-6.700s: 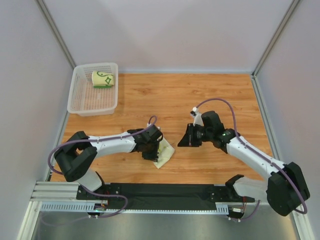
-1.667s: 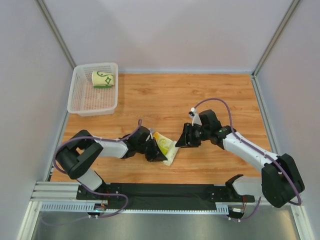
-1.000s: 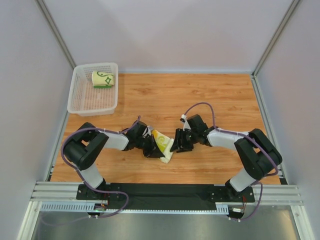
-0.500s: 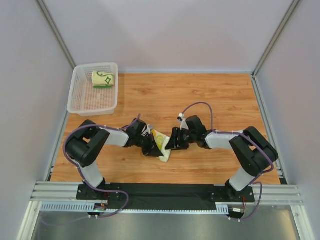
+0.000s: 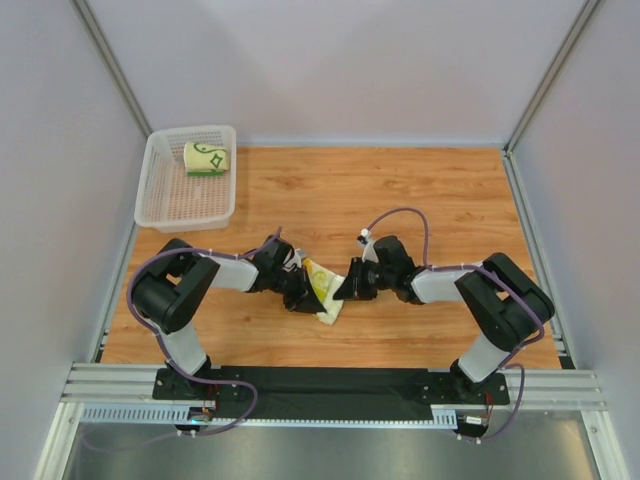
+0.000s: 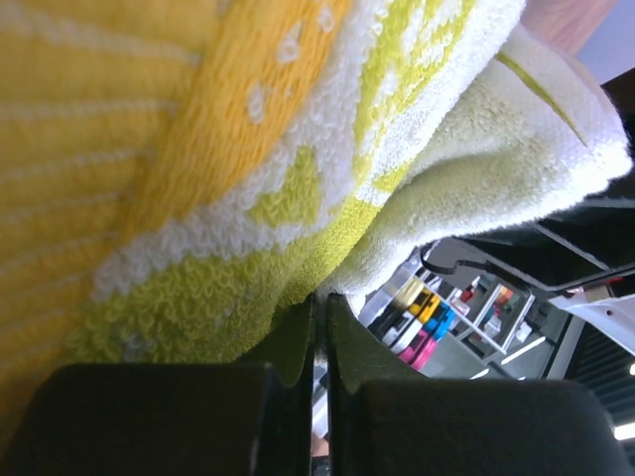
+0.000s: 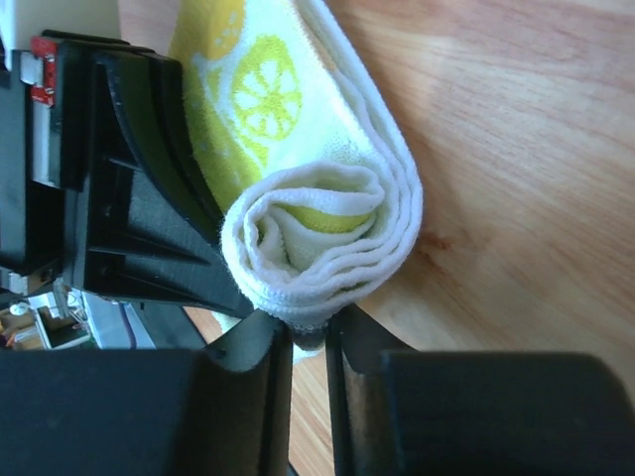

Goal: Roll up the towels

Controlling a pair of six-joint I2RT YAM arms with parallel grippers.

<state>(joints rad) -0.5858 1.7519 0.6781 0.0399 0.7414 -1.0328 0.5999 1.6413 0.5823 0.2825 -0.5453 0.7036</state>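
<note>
At the upper left of the overhead view, the green-lined towel (image 5: 207,158) lies rolled in the basket (image 5: 160,215), so the risk sits with the yellow towel (image 5: 322,284) at lower centre on the surface (image 5: 420,190). To its left, the left end effector (image 5: 302,296) has its fingers almost together, apparently pinching a thin edge of the cloth. If that thin bite slips, the flat tail goes slack and the roll likely loosens. In the right wrist view the towel's end is wound into a loose spiral of a few turns. The right end effector (image 7: 309,347) is clamped on only the lowest outer fold of that spiral, not across the whole roll. A tug or twist from here could peel that outer layer away and let the core spring open. The two end effectors also sit very near each other across the cloth, so a small inward move risks them knocking together.
</note>
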